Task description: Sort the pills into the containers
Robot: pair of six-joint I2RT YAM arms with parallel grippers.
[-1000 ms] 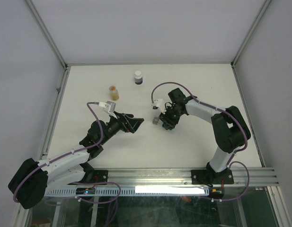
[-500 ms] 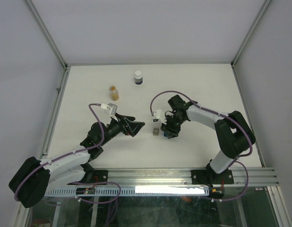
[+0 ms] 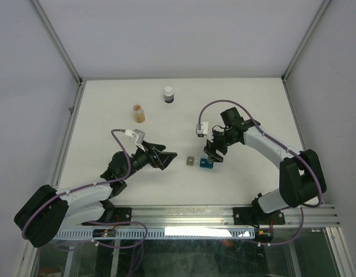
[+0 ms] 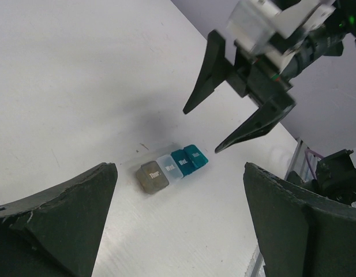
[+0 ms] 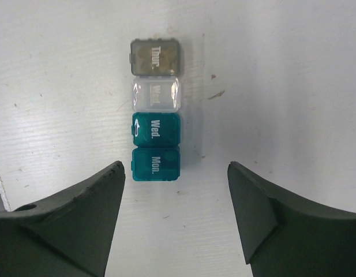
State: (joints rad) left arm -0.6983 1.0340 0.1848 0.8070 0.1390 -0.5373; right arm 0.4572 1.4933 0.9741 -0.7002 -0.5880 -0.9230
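Right pincer (image 3: 211,154) hangs with fingers spread wide and nothing between them, directly over the teal end of the containers (image 5: 156,109), which lie flat on the white table (image 3: 108,104). They form one short row of four little boxes touching end to end: a grey-brown box (image 5: 155,56), a clear box (image 5: 156,94), then two teal boxes (image 5: 156,127). Each lid is marked with a day and looks shut. In the right wrist view the row's long axis runs straight away from the camera, between the two fingers and a little toward the left one. The closing line would therefore cross the row's narrow width, not its length.

Left pincer (image 3: 166,157) is also spread and empty. It sits well above the table off the grey-brown end of the row, near it but apart, and faces it endwise. The right arm is the nearer one, placed above the row.

The pills (image 3: 142,118) are not at the row. They show as an orange-tan mass inside a small clear vial (image 3: 138,107) standing upright well beyond the row, off toward its grey-brown side and closer to the left arm. A white-capped dark bottle (image 3: 168,96) stands farther from the row again.

As I judge it, no pill has reached a box, and a lid must be opened first.
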